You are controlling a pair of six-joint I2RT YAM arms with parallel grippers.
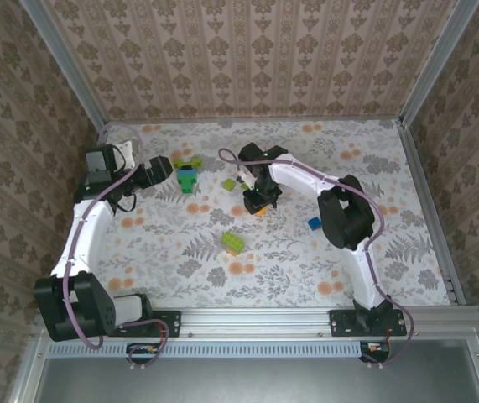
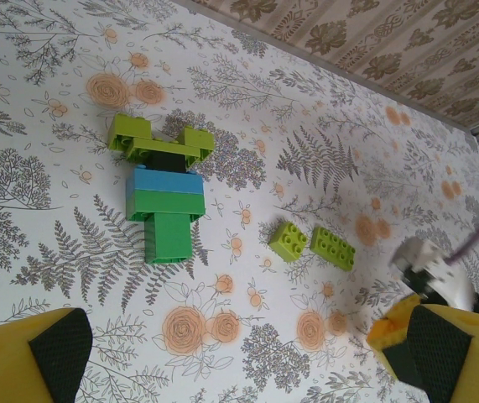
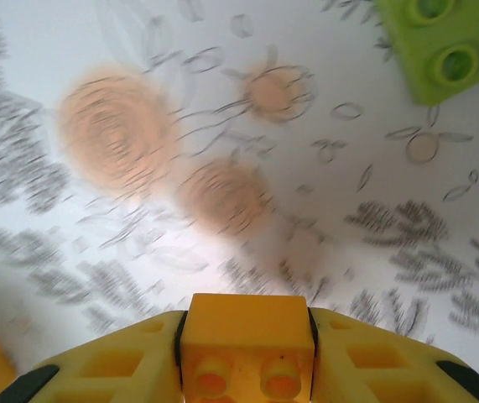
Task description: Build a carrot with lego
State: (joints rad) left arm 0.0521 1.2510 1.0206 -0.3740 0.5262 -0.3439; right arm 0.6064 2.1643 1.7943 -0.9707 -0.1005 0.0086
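Table (image 1: 306,277), seen from above the arm bases. The joined cluster (image 1: 187,174) lies far left, just right of the left gripper (image 1: 164,172), whose fingers stand wide apart. Right of the cluster lies a pair of bricks (image 2: 289,242), side by side. Nearer, just right of the pair, stands the right gripper (image 1: 260,204), the pinched brick (image 3: 246,336) between its fingers, touching both. The near brick (image 1: 233,243) lies mid-table; the right-hand brick (image 1: 314,223) lies beside the right arm's elbow.
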